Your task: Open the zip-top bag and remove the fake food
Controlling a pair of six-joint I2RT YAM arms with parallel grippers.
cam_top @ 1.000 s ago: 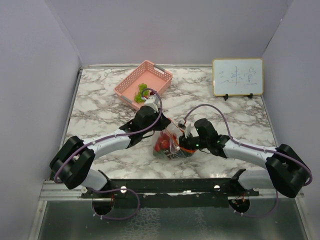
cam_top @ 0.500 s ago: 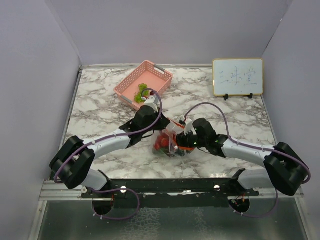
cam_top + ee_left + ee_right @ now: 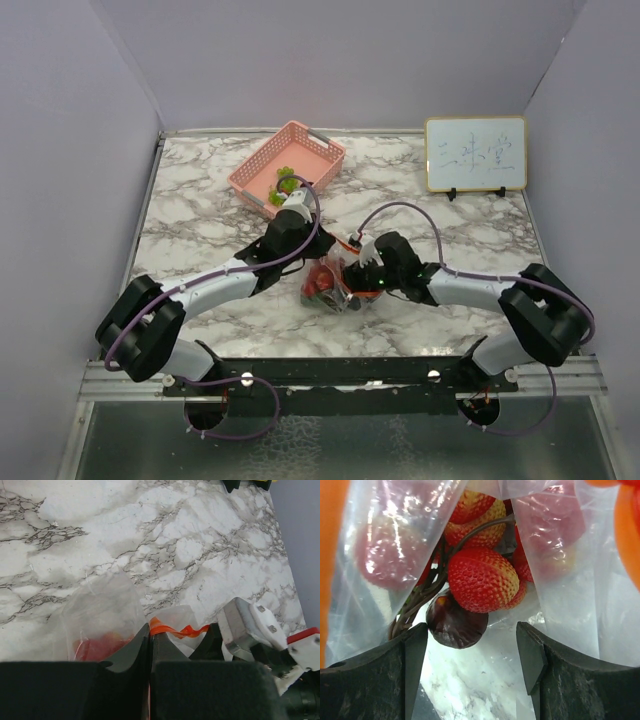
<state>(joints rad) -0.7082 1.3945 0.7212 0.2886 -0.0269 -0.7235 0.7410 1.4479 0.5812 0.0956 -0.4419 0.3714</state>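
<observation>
1. Changed: the right tool (image 3: 472, 647) has pushed in toward the small, crinkly, see-through plastic zip-top bag (image 3: 338, 285) over the last second. Its jaws have spread and are now wide open, holding nothing.
2. Meaning: the bag mouth looks open, so the step in hand is likely reaching in for the fake food (image 3: 480, 580), which is still inside.
3. Left tool (image 3: 150, 631): closed, pinching the bag's rim at the thin red-orange zip strip (image 3: 175, 629).
4. Location: the bag lies on the white marble-patterned table (image 3: 200, 230), between the two tools at centre front. It is well apart from the pink plastic mesh basket (image 3: 288, 160), which holds small green pieces (image 3: 283, 180).
5. Right wrist view only: glossy red bumpy fruit and a dark red round piece (image 3: 456, 622) on stems sit behind the clear film, just ahead of the open fingers. In the top view they are only a red blur.
6. Left wrist view only: the pinch on the strip. Top view only: the basket and how both arms are laid out.
</observation>
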